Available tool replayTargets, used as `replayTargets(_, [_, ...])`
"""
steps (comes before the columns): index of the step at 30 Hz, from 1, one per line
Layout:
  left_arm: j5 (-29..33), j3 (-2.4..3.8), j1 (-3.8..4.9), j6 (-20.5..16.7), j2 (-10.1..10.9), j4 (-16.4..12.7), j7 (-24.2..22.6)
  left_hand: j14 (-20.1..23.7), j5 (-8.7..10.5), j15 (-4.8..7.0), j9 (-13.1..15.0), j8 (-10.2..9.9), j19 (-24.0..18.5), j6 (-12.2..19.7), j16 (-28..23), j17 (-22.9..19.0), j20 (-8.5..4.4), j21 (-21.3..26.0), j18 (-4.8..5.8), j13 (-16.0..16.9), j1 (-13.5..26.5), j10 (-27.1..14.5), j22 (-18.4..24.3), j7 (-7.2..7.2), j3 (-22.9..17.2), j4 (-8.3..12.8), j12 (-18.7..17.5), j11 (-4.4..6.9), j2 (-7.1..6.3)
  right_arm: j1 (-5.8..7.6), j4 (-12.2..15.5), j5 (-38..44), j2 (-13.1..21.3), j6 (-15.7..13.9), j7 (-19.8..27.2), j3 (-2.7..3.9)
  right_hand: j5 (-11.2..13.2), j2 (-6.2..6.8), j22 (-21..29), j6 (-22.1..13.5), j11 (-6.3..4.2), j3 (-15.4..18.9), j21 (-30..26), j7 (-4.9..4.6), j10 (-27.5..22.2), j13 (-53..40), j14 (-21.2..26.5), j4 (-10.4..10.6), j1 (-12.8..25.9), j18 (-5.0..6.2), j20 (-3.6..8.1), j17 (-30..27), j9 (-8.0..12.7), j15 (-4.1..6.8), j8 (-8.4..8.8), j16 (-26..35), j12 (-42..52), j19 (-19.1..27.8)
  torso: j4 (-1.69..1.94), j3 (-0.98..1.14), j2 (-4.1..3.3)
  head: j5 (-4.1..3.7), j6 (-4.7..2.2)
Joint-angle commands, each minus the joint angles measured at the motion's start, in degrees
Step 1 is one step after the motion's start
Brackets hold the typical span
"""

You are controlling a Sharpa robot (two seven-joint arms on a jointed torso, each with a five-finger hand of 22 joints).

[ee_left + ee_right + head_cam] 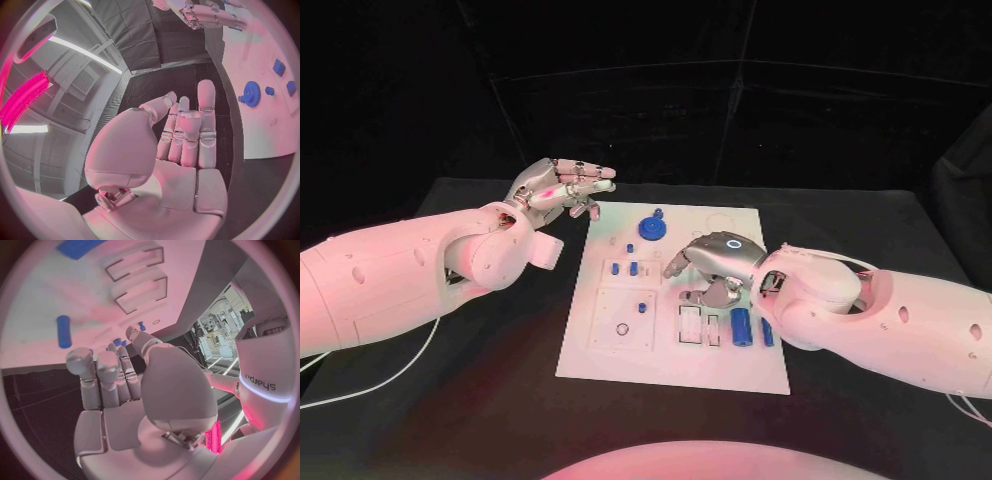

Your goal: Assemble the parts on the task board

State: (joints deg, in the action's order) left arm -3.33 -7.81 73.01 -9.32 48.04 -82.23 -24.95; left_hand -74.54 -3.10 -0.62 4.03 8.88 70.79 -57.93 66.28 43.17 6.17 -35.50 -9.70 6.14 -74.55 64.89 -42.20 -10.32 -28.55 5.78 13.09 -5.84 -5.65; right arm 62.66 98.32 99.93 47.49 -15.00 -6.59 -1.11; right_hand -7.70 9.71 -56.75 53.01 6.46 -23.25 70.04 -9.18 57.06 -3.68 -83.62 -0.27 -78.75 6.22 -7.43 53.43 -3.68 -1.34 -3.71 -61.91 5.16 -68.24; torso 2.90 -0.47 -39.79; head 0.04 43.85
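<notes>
— Where's the task board (678, 362) just now?

— Flat in the middle of the black table (444, 420), long side running away from the robot. Near its far end lies a blue gear (653, 226); the left wrist view picks it out too (251, 93). Below that sit a few small blue pieces (633, 268) on the left half. Toward the near right stand a blue cylinder (741, 321) and a slim blue bar (767, 332) just beside it, with two rectangular outlined recesses (692, 325) to their left.

— And the right robot hand (708, 268)?

— It hangs over the board's middle right, knuckles up, fingers bent downward toward the recesses. From its wrist camera (119, 385) the fingers lie side by side, curled at the joints, with nothing between them and a blue bar (63, 331) on the white surface beyond. Whether a fingertip touches the board, I cannot tell.

— The left robot hand (564, 190)?

— Off the board, above the table past the board's far left corner. Its fingers are extended and close together, the thumb alongside (181, 135), holding nothing.
</notes>
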Motion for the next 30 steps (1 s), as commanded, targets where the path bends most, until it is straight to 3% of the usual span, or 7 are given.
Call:
replayTargets(1, [0.22,0.03,0.08,0.84,-0.1,-0.2,-0.06,0.44,0.03,-0.05,-0.05,-0.39,-0.31,0.33,-0.33,-0.05,0.02,0.17,-0.71,0.05,0.0,-0.4,0.07,0.08,0.38,0.04,0.35,0.15,0.21,1.05,0.36,-2.47,1.55,-1.68,-2.04,0.21,-0.09,-0.02,1.31,-0.63,0.12,1.63,-0.99,0.11,-0.76,-0.06,0.66,0.04,0.54,1.28,-0.04,-1.3,-0.11,-0.08,0.11,1.07,0.45,0.84,0.09,-0.01,0.01,-0.6,-0.45])
replayTargets(7, [0.22,0.01,0.07,0.91,-0.21,-0.2,-0.04,0.44,0.03,-0.05,-0.05,-0.39,-0.31,0.33,-0.33,-0.05,0.02,0.17,-0.71,0.05,0.0,-0.4,0.07,0.08,0.38,0.04,0.35,0.15,0.21,2.36,-0.06,-2.58,3.68,2.65,-4.54,0.39,0.06,-0.1,2.36,-1.09,0.13,6.07,-2.0,1.11,-1.63,-0.07,0.67,0.82,0.36,1.39,-0.06,-2.28,-0.14,-0.1,0.09,1.82,1.4,1.01,0.07,0.05,-0.04,-0.81,-0.65])
replayTargets(12, [0.22,-0.01,0.07,0.99,-0.32,-0.15,0.0,0.44,0.03,-0.05,-0.05,-0.39,-0.31,0.33,-0.33,-0.05,0.02,0.17,-0.71,0.05,0.0,-0.4,0.07,0.08,0.38,0.04,0.35,0.15,0.21,2.71,-0.85,-2.41,4.09,5.3,-5.63,0.43,0.1,-0.89,2.84,-0.58,0.06,8.72,-2.52,1.18,-1.77,-0.11,0.63,1.49,-0.62,1.42,-0.06,-2.64,-0.23,-0.04,-0.07,2.02,2.32,0.98,0.07,-0.03,0.0,-1.04,-0.7])
replayTargets(19, [0.22,-0.02,0.07,1.09,-0.35,-0.13,0.1,0.44,0.03,-0.05,-0.05,-0.39,-0.31,0.33,-0.33,-0.05,0.02,0.17,-0.71,0.05,0.0,-0.4,0.07,0.08,0.38,0.04,0.35,0.15,0.21,2.81,-1.68,-2.0,3.57,8.07,-6.34,0.43,0.07,-2.16,2.47,0.77,-0.37,9.38,-2.35,1.33,-0.11,-0.22,0.36,1.66,-1.75,1.33,0.2,-2.56,-0.33,0.31,-0.32,1.83,3.91,0.34,0.25,-0.04,-0.04,-1.1,-0.65])
replayTargets(30, [0.22,-0.04,0.07,1.12,-0.3,0.04,0.13,0.44,0.03,-0.05,-0.05,-0.39,-0.31,0.33,-0.33,-0.05,0.02,0.17,-0.71,0.05,0.0,-0.4,0.07,0.08,0.38,0.04,0.35,0.15,0.21,2.82,-2.14,-1.9,3.04,10.61,-6.03,0.42,-0.17,-3.5,-1.56,4.83,-1.75,7.57,0.39,1.14,6.18,0.03,-0.53,2.28,-2.43,0.49,1.2,-0.53,-0.45,1.45,-1.0,-0.11,5.44,-2.72,0.06,-0.01,-0.03,-1.0,-0.44])
